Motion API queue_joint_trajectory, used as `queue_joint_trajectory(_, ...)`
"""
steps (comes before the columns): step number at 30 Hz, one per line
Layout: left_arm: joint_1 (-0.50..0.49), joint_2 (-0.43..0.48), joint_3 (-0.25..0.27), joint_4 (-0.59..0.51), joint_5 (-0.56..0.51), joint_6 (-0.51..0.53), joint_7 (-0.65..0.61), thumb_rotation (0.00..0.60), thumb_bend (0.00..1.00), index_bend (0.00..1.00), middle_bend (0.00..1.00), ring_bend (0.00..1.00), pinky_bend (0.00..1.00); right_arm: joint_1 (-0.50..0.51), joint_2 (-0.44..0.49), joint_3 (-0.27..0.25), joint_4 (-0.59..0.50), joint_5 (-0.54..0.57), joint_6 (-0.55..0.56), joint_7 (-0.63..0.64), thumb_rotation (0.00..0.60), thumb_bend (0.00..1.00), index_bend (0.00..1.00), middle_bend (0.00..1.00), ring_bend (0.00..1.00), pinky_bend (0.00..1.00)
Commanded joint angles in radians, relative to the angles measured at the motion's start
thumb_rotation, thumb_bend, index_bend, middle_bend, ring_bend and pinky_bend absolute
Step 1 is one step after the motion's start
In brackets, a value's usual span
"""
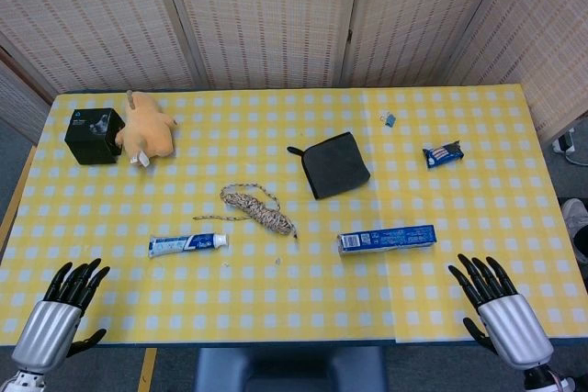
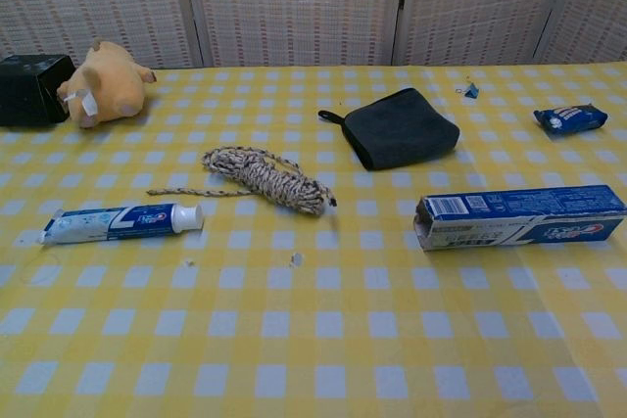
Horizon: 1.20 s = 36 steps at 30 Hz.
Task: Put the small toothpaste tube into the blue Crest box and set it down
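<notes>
The small toothpaste tube (image 1: pixel 188 244) lies flat on the yellow checked table (image 1: pixel 294 309), left of centre, its white cap pointing toward the middle. The blue Crest box (image 1: pixel 387 239) lies flat on the right side, well apart from the tube; in the chest view its left end (image 2: pixel 424 222) appears open, though the inside is too dark to make out.

The left hand (image 1: pixel 73 288) hovers at the near left edge of the table, fingers spread apart and holding nothing; its forearm runs off the bottom of the head view. The right hand (image 1: pixel 487 286) sits at the near right edge, fingers likewise spread and empty, its wrist cut off at the lower corner. Neither hand shows in the chest view.

Between tube and box, slightly farther back, lies a coiled rope (image 1: pixel 257 207) with a loose strand trailing left. Behind it rests a dark folded cloth (image 1: pixel 336 164). A plush toy (image 1: pixel 147 130) sits at the far left just beside a black box (image 1: pixel 94 135), which the chest view cuts off at its left edge. A small blue packet (image 1: pixel 443 154) lies far right, its print too small to read, and a tiny blue clip (image 1: pixel 390 119) lies near the back.
</notes>
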Motion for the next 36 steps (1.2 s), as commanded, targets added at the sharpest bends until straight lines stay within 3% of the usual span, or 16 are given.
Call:
queue_joint_trajectory(1, 0.002, 0.000, 0.001, 0.001, 0.002, 0.003, 0.001, 0.600, 0.16, 0.08, 0.08, 0.12, 0.04, 0.001, -0.001, 0.000, -0.001, 0.001, -0.001, -0.001, 0.600, 0.35, 0.00, 0.00, 0.00, 0.00)
queue_joint_trajectory(13, -0.015, -0.019, 0.019, 0.027, 0.056, 0.010, -0.059, 0.600, 0.17, 0.07, 0.08, 0.11, 0.06, 0.006, 0.007, -0.002, -0.006, 0.011, -0.013, 0.004, 0.600, 0.35, 0.00, 0.00, 0.00, 0.00)
queue_joint_trajectory(17, -0.023, -0.038, 0.020, 0.055, 0.081, 0.017, -0.066, 0.600, 0.17, 0.03, 0.09, 0.11, 0.09, 0.011, 0.007, 0.004, -0.011, 0.014, -0.017, 0.000, 0.600, 0.35, 0.00, 0.00, 0.00, 0.00)
queue_joint_trajectory(21, -0.031, -0.061, 0.012, 0.088, 0.107, 0.048, -0.101, 0.600, 0.18, 0.07, 0.14, 0.13, 0.16, 0.018, 0.008, 0.013, -0.017, 0.032, -0.027, 0.007, 0.600, 0.35, 0.00, 0.00, 0.00, 0.00)
queue_joint_trajectory(30, -0.076, -0.078, -0.014, 0.092, 0.109, 0.017, -0.085, 0.600, 0.19, 0.10, 0.36, 0.36, 0.37, 0.035, -0.011, 0.040, -0.023, 0.093, -0.065, -0.027, 0.600, 0.35, 0.00, 0.00, 0.00, 0.00)
queue_joint_trajectory(32, -0.091, -0.073, -0.021, 0.080, 0.108, 0.002, -0.076, 0.600, 0.20, 0.13, 0.47, 0.47, 0.50, 0.040, -0.015, 0.045, -0.026, 0.110, -0.081, -0.039, 0.600, 0.35, 0.00, 0.00, 0.00, 0.00)
queue_joint_trajectory(34, -0.109, -0.074, -0.032, 0.070, 0.107, -0.007, -0.083, 0.600, 0.21, 0.17, 0.64, 0.63, 0.72, 0.043, -0.021, 0.046, -0.027, 0.118, -0.090, -0.051, 0.600, 0.35, 0.00, 0.00, 0.00, 0.00)
queue_joint_trajectory(36, -0.129, -0.083, -0.043, 0.070, 0.101, -0.017, -0.117, 0.600, 0.21, 0.22, 0.79, 0.77, 0.84, 0.048, -0.023, 0.043, -0.027, 0.118, -0.100, -0.054, 0.600, 0.35, 0.00, 0.00, 0.00, 0.00)
